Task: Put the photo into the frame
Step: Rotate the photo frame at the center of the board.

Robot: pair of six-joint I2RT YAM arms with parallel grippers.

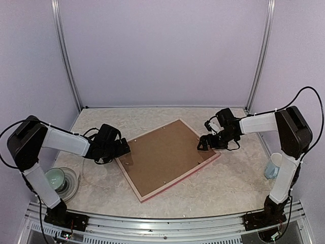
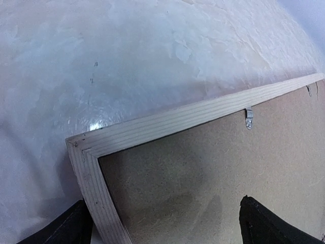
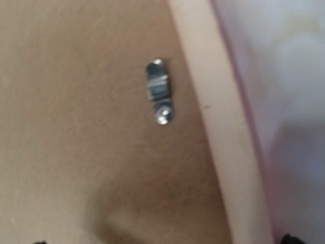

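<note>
The frame point(image 1: 179, 180) lies face down on the worktop point(image 1: 233, 178), reaching from one hand across to the other, with its pale back rail up and the pink moulding showing along the outer edge. A brown backing board point(image 1: 162, 155) fills its opening.

The left hand point(image 1: 122, 150) hovers over the frame's nearest corner with its fingers point(image 2: 271, 226) spread wide and nothing between them. One finger hangs outside the corner and the other over the board. Just ahead of it, a small metal clip point(image 2: 248, 118) reaches from the rail onto the board.

The right hand point(image 1: 203, 144) sits low over the opposite side, also apart and empty. Directly below it is a second clip point(image 3: 159, 91), lying on the board just beside the rail. Whether either hand touches the frame cannot be told.

The photo is nowhere in view. It does not lie loose on the worktop within reach of either hand, so it may sit under the board, though that is hidden.

If it does, the loading looks done, and what is left is likely securing the clips and perhaps turning the frame face up. If it does not, the board has to come out first and the whole task lies ahead.
</note>
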